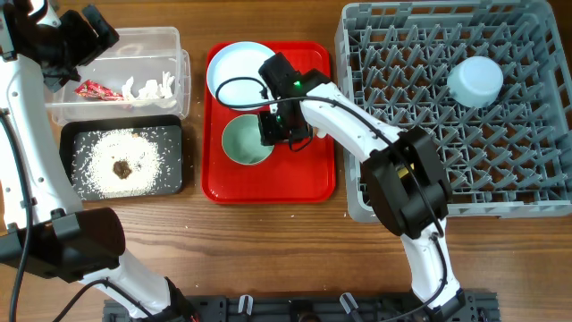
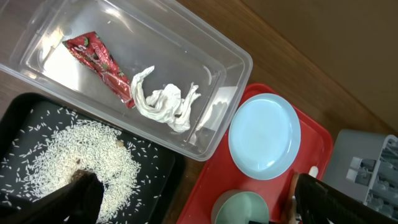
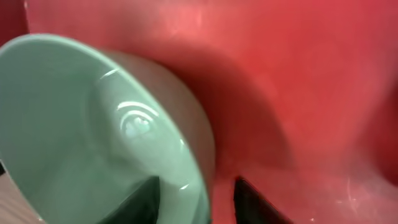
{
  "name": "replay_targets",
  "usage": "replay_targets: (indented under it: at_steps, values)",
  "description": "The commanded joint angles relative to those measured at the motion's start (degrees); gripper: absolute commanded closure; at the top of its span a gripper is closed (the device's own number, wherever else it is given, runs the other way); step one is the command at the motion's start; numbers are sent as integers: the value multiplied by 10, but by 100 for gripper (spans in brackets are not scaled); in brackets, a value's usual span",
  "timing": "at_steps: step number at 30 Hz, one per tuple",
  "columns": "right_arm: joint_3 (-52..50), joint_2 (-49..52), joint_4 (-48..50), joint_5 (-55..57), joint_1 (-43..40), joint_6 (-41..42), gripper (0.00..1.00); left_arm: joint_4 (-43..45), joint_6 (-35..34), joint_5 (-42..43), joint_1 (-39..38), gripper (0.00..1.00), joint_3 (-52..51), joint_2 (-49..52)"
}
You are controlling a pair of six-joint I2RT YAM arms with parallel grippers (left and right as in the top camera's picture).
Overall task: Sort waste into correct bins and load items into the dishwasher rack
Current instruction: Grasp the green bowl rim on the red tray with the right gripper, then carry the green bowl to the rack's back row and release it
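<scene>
Currently, pale green bowl [image 1: 243,143] rim straddled by right gripper [image 3: 196,186] on red tray [image 1: 268,186].
Jaws held apart, one finger inside, one outside; left gripper [image 2: 196,186] spread wide above clear tub [image 2: 205,43].

A clear plastic tub [image 1: 183,67] lies behind a black plastic tray [image 1: 64,161]. Right of both, a flat red tray [image 1: 268,183] bears a round pale blue plate [image 1: 234,67] behind a pale green bowl [image 1: 243,143].

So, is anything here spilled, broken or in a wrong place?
Nothing stands out. The rice lies inside the black tray, the wrapper and tissue inside the clear tub, and the plate and green bowl sit upright on the red tray.
</scene>
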Motion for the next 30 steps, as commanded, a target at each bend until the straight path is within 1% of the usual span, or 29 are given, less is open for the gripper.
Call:
replay_targets:
  at_steps: [1,2,4,6,8,9,10,11,12,13,14,15,17,20,24,26,30]
  values:
    - [0,7,8,-5,-2,24,92,0,-5,-3,2,0,0,-19]
    - [1,7,9,-5,-2,26,96,0,-5,-3,2,0,0,-19]
    - [11,2,-2,5,-3,26,96,0,-5,-3,2,0,0,-19]
    - [41,-17,-37,46,-11,21,96,0,-5,-3,2,0,0,-19]
    - [87,-78,-81,127,-40,7,96,0,-5,-3,2,0,0,-19]
    - [107,-108,-96,177,-56,7,96,0,-5,-3,2,0,0,-19]
    - [128,-151,-105,275,-82,6,96,0,-5,-3,2,0,0,-19]
    - [129,-173,-100,334,-94,7,96,0,-5,-3,2,0,0,-19]
    - [129,-200,-92,419,-109,7,96,0,-5,-3,2,0,0,-19]
    - [129,-221,-76,537,-128,6,96,0,-5,-3,2,0,0,-19]
    - [129,-225,-62,600,-143,-10,96,0,-5,-3,2,0,0,-19]
    - [129,-224,-37,646,-158,-48,95,0,-5,-3,2,0,0,-19]
    - [122,-204,28,682,-189,-130,96,0,-5,-3,2,0,0,-19]
    - [121,-140,129,702,-226,-253,96,0,-5,-3,2,0,0,-19]
    - [121,-56,193,804,-227,-403,96,0,-5,-3,2,0,0,-19]
    - [121,-32,198,817,-226,-430,96,0,-5,-3,2,0,0,-19]
    - [121,-8,193,817,-222,-428,96,0,-5,-3,2,0,0,-19]
